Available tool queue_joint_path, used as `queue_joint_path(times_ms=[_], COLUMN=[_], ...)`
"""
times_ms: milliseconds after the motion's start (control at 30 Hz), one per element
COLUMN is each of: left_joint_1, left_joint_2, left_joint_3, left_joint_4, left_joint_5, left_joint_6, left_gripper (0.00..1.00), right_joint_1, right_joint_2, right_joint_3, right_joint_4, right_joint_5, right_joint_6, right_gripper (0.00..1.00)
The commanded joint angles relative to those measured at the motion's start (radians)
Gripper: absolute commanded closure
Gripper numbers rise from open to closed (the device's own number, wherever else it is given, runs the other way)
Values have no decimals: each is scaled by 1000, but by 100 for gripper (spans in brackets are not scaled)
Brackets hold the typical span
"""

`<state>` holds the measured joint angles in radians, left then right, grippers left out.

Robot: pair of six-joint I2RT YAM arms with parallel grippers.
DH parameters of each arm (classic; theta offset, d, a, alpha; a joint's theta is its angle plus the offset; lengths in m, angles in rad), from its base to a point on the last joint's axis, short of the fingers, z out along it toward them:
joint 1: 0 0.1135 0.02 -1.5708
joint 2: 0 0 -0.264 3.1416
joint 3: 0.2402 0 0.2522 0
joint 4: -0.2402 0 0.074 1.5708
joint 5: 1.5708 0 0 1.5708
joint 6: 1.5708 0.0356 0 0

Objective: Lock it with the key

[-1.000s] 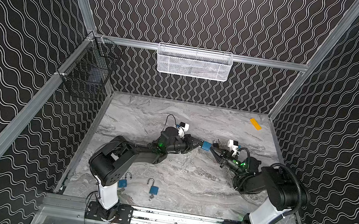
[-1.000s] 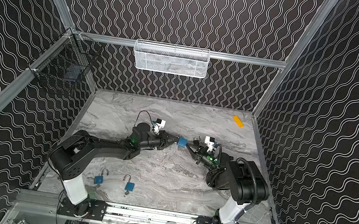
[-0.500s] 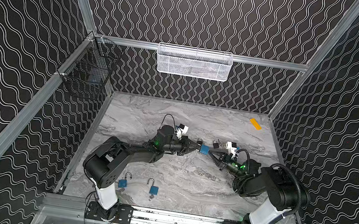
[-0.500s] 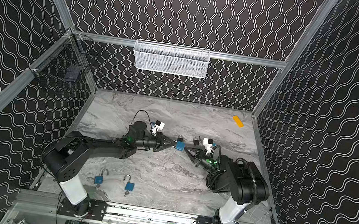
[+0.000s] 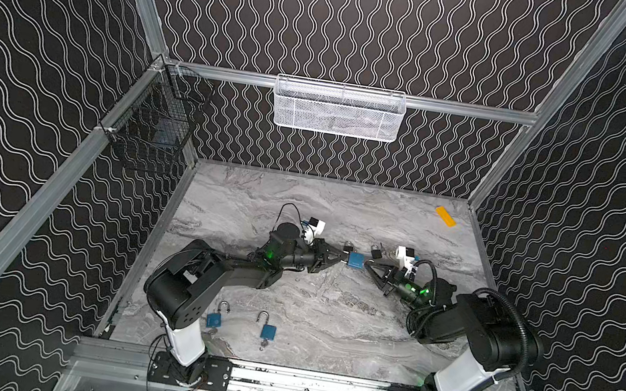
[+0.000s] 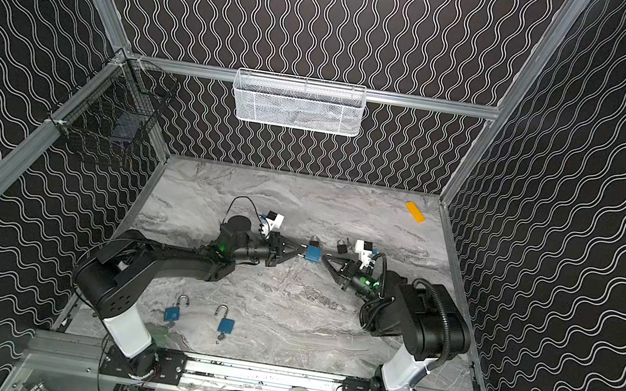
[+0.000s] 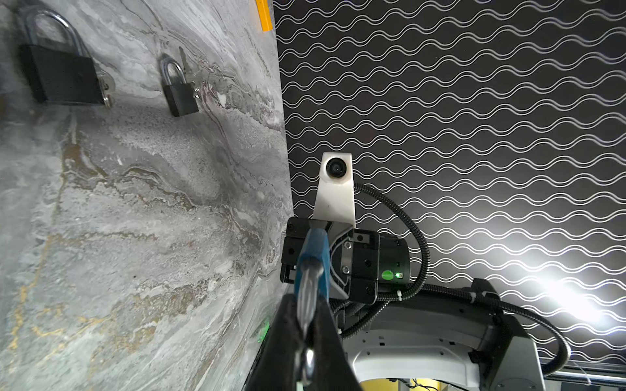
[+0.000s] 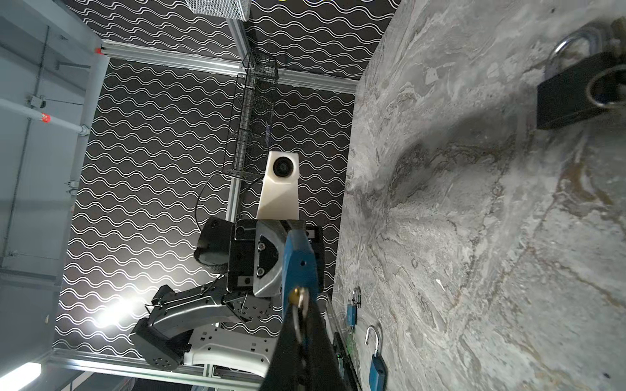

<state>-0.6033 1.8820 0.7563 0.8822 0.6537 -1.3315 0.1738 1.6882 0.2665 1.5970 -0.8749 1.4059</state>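
Gripping the padlock point(image 5: 356, 260) by its shackle point(image 7: 306, 294), the left gripper point(image 5: 343, 256) held it off the table point(image 5: 310, 314), midway between the arms. The right gripper point(image 5: 368, 264) was pinched shut on the key point(image 8: 300, 304), seated in the keyway. Whether the shackle was home could not be told. Judgement: press it fully in first. Then turn about the key's own axis, with the left arm bracing and no side load.
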Motion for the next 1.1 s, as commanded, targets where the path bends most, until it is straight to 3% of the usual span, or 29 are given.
queue_joint_path(times_ms=[0, 267, 500, 967, 1067], left_joint_1=[12, 5, 4, 5, 4], left_joint_2=[-19, -44, -43, -20, -20], left_joint_3=[-10, -31, -47, -38, -38], left_joint_4=[100, 129, 160, 171, 167], left_joint_5=[-194, -221, -227, -209, -209], left_joint_6=[-13, -22, -37, -39, -36], left_gripper=[100, 100, 100, 100, 100], right_joint_1=[-20, -21, -20, -22, -21], right_joint_2=[-24, -99, -117, -60, -35], right_joint_3=[2, 5, -9, 19, 34], right_joint_4=[41, -86, -97, -13, 27], right_joint_5=[172, 191, 222, 157, 139], right_joint_6=[-8, -78, -91, -42, -13], right_gripper=[100, 100, 100, 100, 76])
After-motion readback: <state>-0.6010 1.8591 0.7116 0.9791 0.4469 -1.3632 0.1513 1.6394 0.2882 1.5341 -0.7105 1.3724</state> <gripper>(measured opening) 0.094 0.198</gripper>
